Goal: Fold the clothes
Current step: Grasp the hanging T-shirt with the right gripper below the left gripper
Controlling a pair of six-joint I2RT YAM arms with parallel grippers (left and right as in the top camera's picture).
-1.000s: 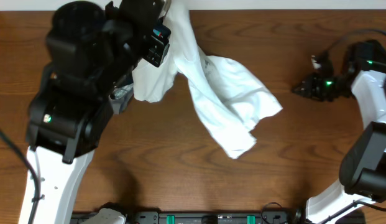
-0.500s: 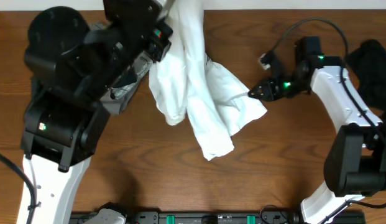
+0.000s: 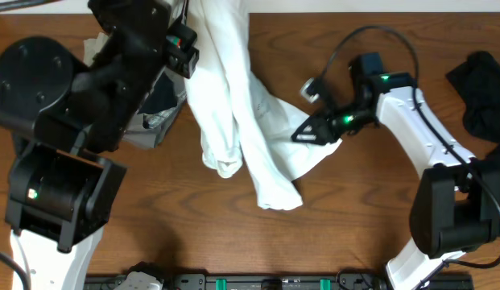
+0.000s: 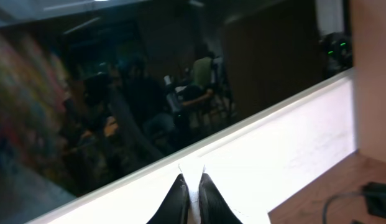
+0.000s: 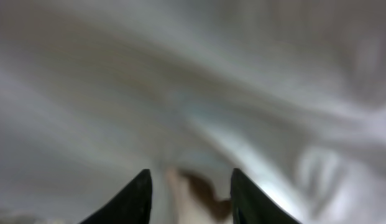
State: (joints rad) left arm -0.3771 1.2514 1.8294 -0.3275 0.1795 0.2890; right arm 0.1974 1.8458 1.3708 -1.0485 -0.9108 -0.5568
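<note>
One white T-shirt (image 3: 233, 105), soft, light and limp, hangs bunched from the left gripper (image 4: 193, 198), whose fingers pinch a fold, and trails onto the centre of the table (image 3: 153, 209). The right gripper (image 3: 302, 134), fingers spread, meets the shirt's right edge; in the blurred wrist view, no cloth seems caught between them. A hem corner probably offers the surest hold.
</note>
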